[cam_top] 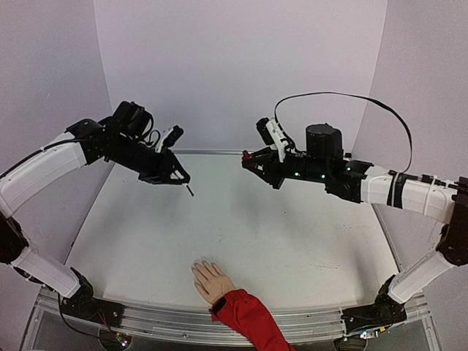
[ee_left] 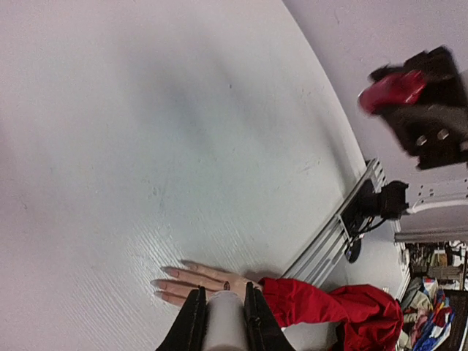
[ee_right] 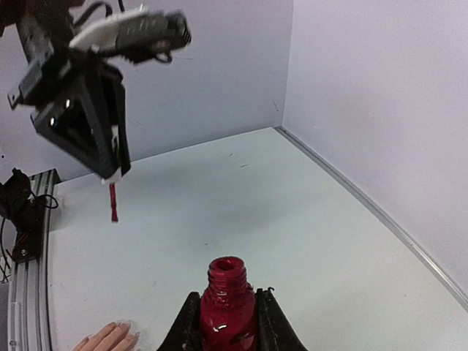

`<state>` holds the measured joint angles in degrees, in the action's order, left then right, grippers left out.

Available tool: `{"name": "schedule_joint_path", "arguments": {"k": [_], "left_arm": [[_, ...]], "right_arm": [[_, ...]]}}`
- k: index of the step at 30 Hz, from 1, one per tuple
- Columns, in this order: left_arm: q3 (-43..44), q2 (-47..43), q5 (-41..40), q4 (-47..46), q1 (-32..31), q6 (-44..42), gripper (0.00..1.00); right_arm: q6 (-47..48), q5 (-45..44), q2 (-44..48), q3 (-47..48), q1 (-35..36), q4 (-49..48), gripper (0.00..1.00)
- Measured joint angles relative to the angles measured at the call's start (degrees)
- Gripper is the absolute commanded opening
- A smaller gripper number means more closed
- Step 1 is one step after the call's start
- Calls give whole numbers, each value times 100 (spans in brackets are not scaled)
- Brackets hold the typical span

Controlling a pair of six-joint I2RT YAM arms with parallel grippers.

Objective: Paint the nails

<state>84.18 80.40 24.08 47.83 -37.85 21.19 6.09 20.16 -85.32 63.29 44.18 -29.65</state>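
**A:** Two risks, nearest first. The mannequin hand [cam_top: 212, 280] lies flat at the near edge of the bench [cam_top: 292, 234], with its red sleeve [cam_top: 248, 316] trailing over the rail. Its nails [ee_left: 170, 272] are tiny, and none carry polish.

**B:** So a slip smears the skin?

**A:** Likely. The left claw [cam_top: 178, 175] is pinched narrow on the white cap [ee_left: 223, 322]. The brush [ee_right: 113, 208] points down, high over mid-bench and well apart from those fingers. A long descent could drip polish or land beside a nail.

**B:** And farther back?

**A:** The right claw [ee_right: 228, 333] clamps the polish bottle [ee_right: 228, 292] in the air, mouth uncovered. Any tipping may spill red onto the bench. The two claws also sit near each other, so a re-dip could knock the brush against the bottle's neck.
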Motion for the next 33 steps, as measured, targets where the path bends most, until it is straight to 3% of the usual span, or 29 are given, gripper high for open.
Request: {"name": "schedule_joint_path", "arguments": {"k": [5,14,33], "left_arm": [[-1377,-201,393,-278,-4,-334,0],[-3528,-699,785,-1674,-2,-468,0],[-4059,-118,761,-2944,-2,-472,0]], "right_arm": [[199,-409,535,-337,0,20,0],[691,-826,1191,-424,0,260,0],[1261,-1080,1231,-444,0,651,0]]}}
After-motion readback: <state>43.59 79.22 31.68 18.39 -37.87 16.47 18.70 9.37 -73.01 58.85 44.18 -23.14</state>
